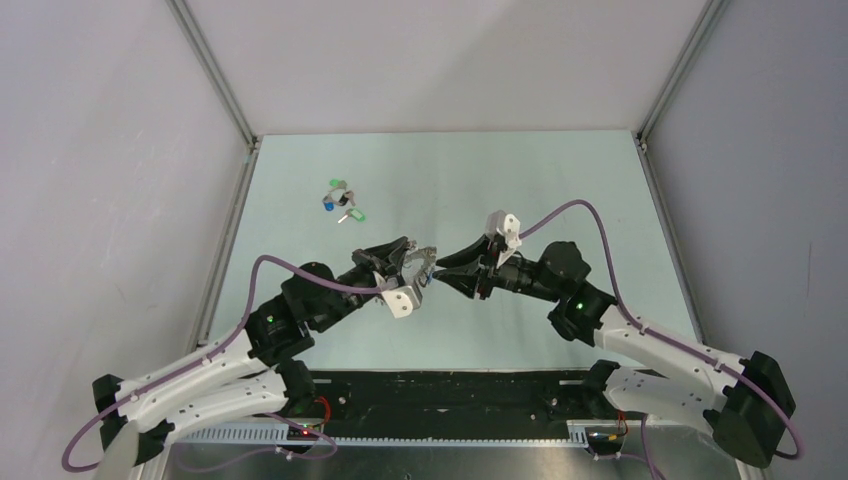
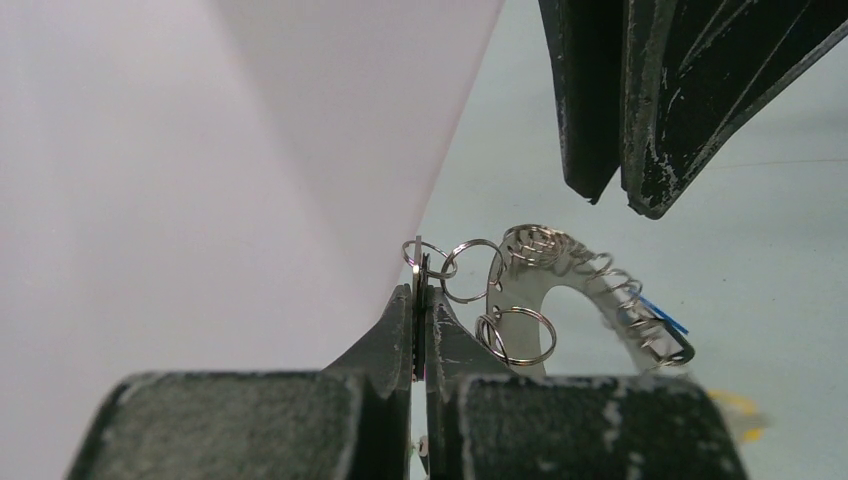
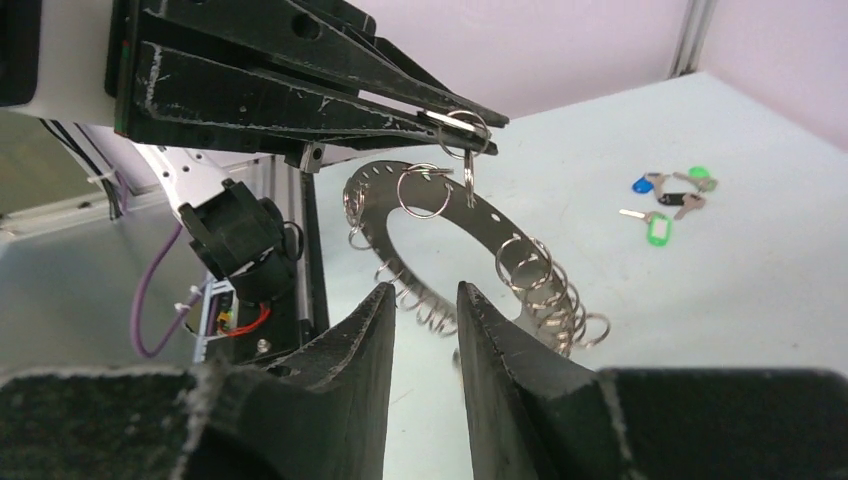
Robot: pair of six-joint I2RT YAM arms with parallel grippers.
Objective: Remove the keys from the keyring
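Left gripper (image 2: pixel 420 300) clamps a loop (image 3: pixel 466 125) of the keyring (image 3: pixel 497 222), which hangs just beyond the right gripper's (image 3: pixel 425 297) slightly parted jaws.

Keyring (image 3: pixel 500 228): silver-grey, rim dotted with small holes.
Keys (image 3: pixel 672 199): silver; tags green, blue, black.
Counter (image 1: pixel 500 180): pale mint.
Fingers (image 3: pixel 350 350): black, white-scuffed.
Cables (image 1: pixel 580 205): purple.

Pale green table (image 1: pixel 560 200), plain grey-white walls (image 1: pixel 110 150), aluminium corner posts (image 1: pixel 215 70), even light.
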